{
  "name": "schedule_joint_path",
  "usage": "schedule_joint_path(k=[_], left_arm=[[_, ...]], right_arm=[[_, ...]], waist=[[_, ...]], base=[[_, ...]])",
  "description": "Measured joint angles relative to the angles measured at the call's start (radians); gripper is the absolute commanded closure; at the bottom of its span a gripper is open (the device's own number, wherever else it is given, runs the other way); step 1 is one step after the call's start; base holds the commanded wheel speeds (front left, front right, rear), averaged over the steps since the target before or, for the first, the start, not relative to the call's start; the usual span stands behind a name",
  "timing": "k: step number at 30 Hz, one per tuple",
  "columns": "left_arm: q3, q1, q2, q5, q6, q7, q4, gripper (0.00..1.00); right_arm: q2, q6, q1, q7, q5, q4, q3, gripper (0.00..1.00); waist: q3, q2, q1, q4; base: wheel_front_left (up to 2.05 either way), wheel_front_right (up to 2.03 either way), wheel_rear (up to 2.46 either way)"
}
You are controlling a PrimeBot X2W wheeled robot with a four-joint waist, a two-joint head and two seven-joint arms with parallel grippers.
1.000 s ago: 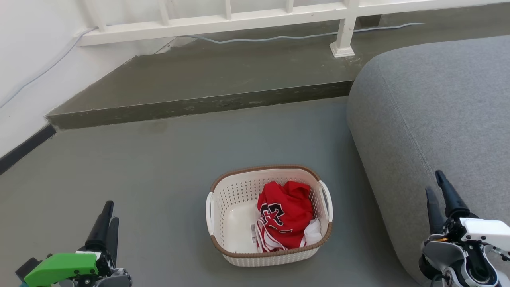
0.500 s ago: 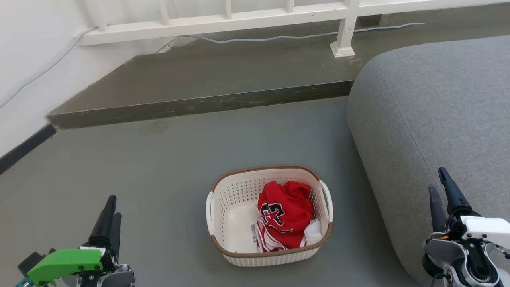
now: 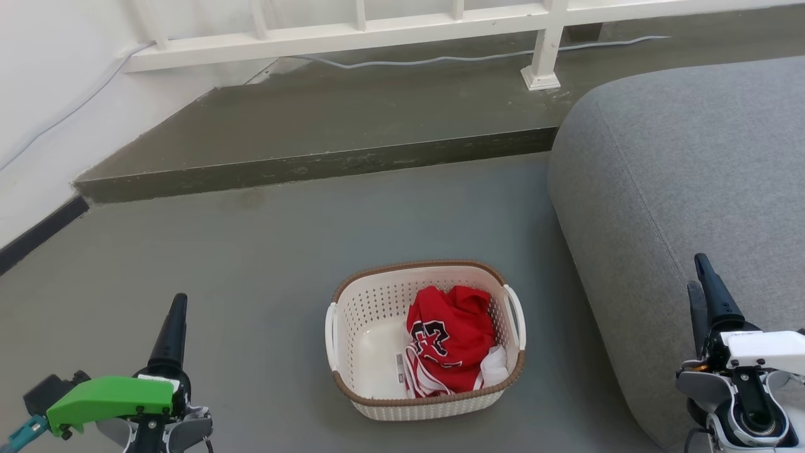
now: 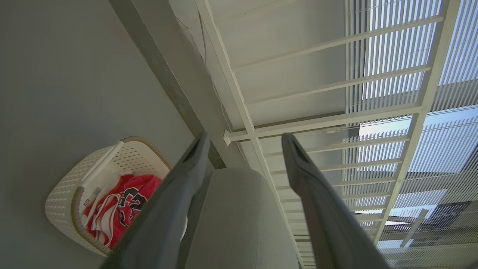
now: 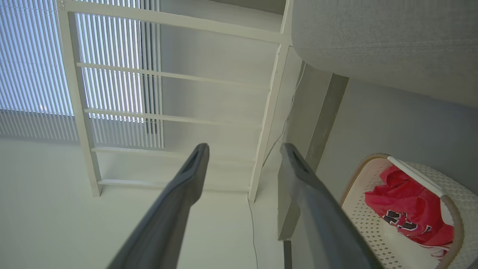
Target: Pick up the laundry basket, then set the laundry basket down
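Grey floor [image 3: 251, 283] under laundry basket [image 3: 418, 264]; step [image 3: 314, 165], railing [image 3: 339, 34] behind.

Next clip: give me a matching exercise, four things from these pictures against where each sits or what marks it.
Things:
1 laundry basket
2 red garment
3 left gripper
4 right gripper

Descriptions:
a green housing, lower left of the head view
b standing on the grey floor
c white housing, in front of the grey cushion
d bunched inside the laundry basket

Pairs: 1-b; 2-d; 3-a; 4-c
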Motion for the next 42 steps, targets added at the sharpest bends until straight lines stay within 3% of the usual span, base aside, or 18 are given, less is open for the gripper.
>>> schedule_joint_path(k=[10,42], left_arm=[[-0.032,-0.017,0.033,0.15,0.008,-0.036,0.002,0.0],[-0.16,-0.057,0.071,0.697,0.132,-0.133,-0.051,0.0]], right_arm=[[-0.054,-0.003,-0.007,-0.049,-0.172,0.001,0.041,0.0],[-0.138,-0.099,-0.047,-0.147,-0.706,-0.011,0.227,0.0]], waist=[[-0.003,0.0,0.0,0.0],[-0.021,0.0,0.0,-0.003]], base=[[0.0,0.0,0.0],[0.0,0.0,0.0]])
